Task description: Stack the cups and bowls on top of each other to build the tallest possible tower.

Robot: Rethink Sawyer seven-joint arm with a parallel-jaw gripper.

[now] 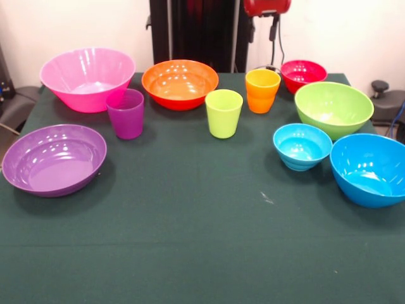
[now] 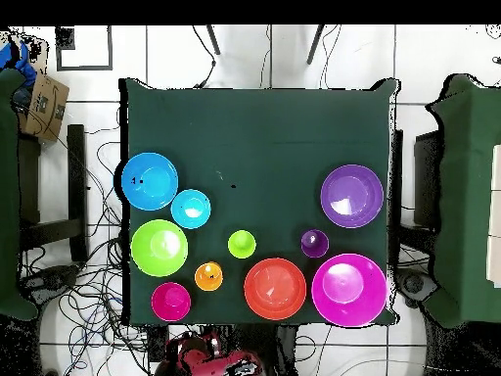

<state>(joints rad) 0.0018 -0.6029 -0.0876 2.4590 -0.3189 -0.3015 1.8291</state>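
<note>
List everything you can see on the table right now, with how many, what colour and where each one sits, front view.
cups: 3; purple left, lime green centre, orange right of centre.
big bowls: pink bowl far left; orange bowl far centre; green bowl right; blue bowl near right edge.
purple bowl: 1, shallow, near left.
small bowls: light blue bowl beside the green one; red bowl far right.
tablecloth: 1, dark green.
robot arm: red, at top edge, gripper visible.

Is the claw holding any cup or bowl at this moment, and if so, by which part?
Nothing is held. All three cups and seven bowls stand free on the table, and the drawn-back arm shows at the edge; the claw itself is visible.
</note>
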